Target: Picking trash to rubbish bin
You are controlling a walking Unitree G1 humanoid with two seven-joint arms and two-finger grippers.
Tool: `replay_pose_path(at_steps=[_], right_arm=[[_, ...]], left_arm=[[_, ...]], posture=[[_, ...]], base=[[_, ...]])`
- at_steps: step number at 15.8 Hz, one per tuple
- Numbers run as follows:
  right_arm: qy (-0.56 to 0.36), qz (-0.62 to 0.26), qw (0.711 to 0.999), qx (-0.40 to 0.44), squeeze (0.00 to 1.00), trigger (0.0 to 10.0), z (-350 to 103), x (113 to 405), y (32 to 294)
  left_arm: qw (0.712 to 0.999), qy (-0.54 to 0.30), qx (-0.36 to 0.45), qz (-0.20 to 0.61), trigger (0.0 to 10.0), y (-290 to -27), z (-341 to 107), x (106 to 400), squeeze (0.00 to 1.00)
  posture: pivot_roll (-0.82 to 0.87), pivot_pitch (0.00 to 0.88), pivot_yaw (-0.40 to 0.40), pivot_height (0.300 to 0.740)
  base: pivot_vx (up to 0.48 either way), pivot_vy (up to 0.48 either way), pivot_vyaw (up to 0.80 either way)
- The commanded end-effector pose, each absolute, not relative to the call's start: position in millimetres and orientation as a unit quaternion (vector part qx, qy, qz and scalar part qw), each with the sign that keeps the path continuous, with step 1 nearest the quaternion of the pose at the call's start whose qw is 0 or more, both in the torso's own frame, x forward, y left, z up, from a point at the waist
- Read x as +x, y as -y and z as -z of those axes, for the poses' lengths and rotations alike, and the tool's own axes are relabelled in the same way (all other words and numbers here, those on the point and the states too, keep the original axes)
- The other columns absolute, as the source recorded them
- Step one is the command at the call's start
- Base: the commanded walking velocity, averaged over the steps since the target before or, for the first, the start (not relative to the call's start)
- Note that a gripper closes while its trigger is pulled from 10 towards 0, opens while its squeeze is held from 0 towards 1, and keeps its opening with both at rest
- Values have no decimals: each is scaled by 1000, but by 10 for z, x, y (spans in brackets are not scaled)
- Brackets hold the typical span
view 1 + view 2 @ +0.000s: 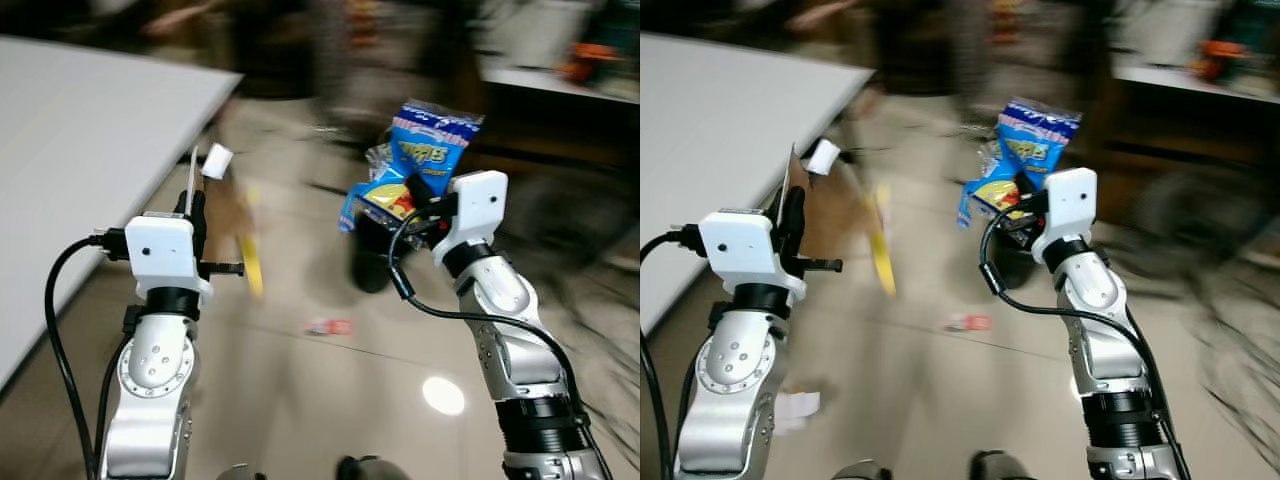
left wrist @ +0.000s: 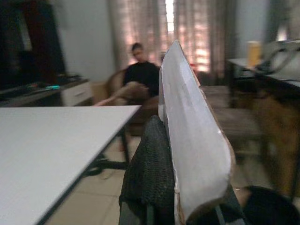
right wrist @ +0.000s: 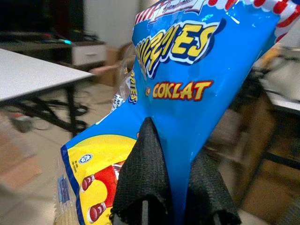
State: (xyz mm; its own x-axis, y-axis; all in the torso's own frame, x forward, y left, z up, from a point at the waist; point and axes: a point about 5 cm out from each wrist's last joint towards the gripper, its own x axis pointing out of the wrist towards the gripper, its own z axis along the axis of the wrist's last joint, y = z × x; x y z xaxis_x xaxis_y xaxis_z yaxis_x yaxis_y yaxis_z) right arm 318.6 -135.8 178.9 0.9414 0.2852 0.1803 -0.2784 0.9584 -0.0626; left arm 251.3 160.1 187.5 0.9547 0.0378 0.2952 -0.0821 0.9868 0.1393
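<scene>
Mid-carry: the right gripper (image 1: 425, 205) is clamped on crinkly blue-and-yellow snack wrappers (image 1: 425, 150), the left gripper (image 1: 196, 215) pinches a flat white card scrap (image 2: 192, 136). Next, reach the dark round bin (image 1: 372, 262) just beyond the right gripper.

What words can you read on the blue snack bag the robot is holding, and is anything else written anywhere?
"COKLAT": orange letters on the blue snack wrapper pinched in the right gripper.
Big yellow brand letters above it: partly cut off by folds, not readable for sure.
Small round badge and print on the wrapper's yellow part: too small to read.
Cardboard piece in the left gripper: no writing seen.
Red scrap on the floor: too blurred.
</scene>
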Motion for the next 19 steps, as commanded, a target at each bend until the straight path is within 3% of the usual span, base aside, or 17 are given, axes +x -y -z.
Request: replay_pose_path(at_steps=[1, 3, 12, 19], right_arm=[[98, -144, 985, -14, 0, 0, -1816, 3174, 1342], [98, -143, 985, -14, 0, 0, -1811, 3172, 1341], [93, -143, 985, -10, 0, 0, -1775, 3165, 1320], [35, -133, 990, 15, 0, 0, -1501, 3184, 1319]], left_arm=[[986, 146, 79, -33, 10000, -1611, -1876, 2517, 0], [985, 146, 81, -35, 10000, -1613, -1874, 2521, 0], [988, 129, 81, -24, 10000, -1588, -1801, 2544, 0], [998, 43, 42, 11, 10000, -1536, -1405, 2615, 0]], posture=[[-67, 122, -13, 740], [-67, 122, -13, 740], [-63, 122, -10, 740], [-62, 113, -10, 740]], base=[[0, 0, -800], [0, 0, -747], [0, 0, 0], [0, 0, 0]])
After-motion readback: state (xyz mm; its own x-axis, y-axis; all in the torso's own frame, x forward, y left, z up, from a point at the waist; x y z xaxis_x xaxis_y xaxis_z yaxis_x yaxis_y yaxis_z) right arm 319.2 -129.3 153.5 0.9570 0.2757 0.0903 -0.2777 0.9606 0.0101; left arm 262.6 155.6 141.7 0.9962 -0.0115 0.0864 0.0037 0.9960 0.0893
